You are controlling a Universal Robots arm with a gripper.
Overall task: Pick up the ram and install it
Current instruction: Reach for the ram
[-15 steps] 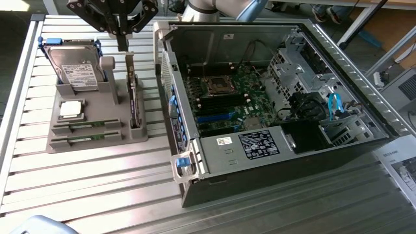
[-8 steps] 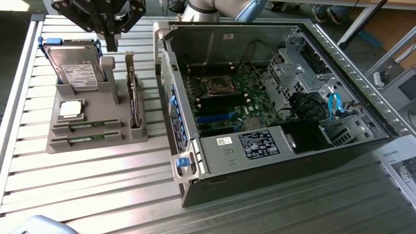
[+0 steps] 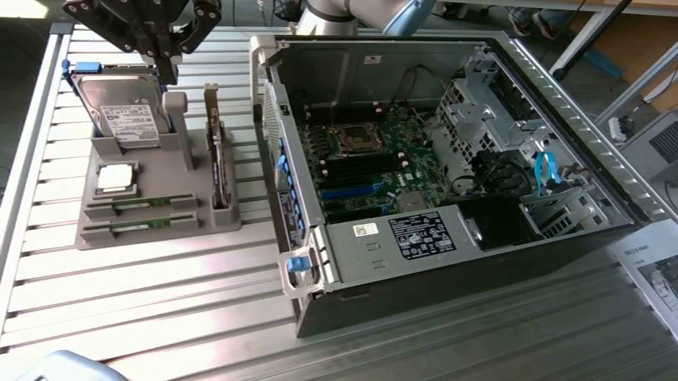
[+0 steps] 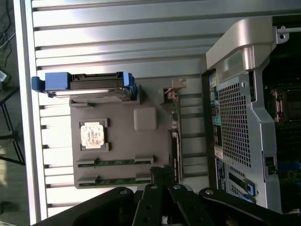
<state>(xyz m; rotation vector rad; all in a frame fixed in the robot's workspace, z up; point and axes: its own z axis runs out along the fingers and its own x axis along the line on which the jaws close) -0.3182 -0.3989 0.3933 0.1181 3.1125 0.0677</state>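
Overhead, the gripper [image 3: 164, 49] hangs at the far end of the gray holder [image 3: 159, 232], which sits on the slatted table [image 3: 127, 309] at the exterior view's left. Its jaws are pressed together and grip nothing. It is high above the hard drive [image 3: 127, 115], which stands on edge at the holder's far end, and it touches nothing. The ram [image 3: 143, 205] stands on its long edge in a slot near the holder's near edge. A 2nd ram [image 3: 138, 227] lies parallel in the next slot, just nearer the edge. Both are seated in the holder and well apart from the gripper. A square silver chip [image 3: 114, 178] rests in a recess between the drive and the ram. A card [image 3: 219, 163] stands upright in a slot along the holder's right side, just beside the case [image 3: 445, 262]. The case lies open on the table at the exterior view's right, with its motherboard [image 3: 366, 155] exposed. In the wrist view the gripper [image 4: 159, 188] shows dark fingers [image 4: 155, 197] overlapping the holder [image 4: 141, 141] where the ram [image 4: 115, 162], the 2nd ram [image 4: 115, 180] and the card [image 4: 175, 141] come close together.
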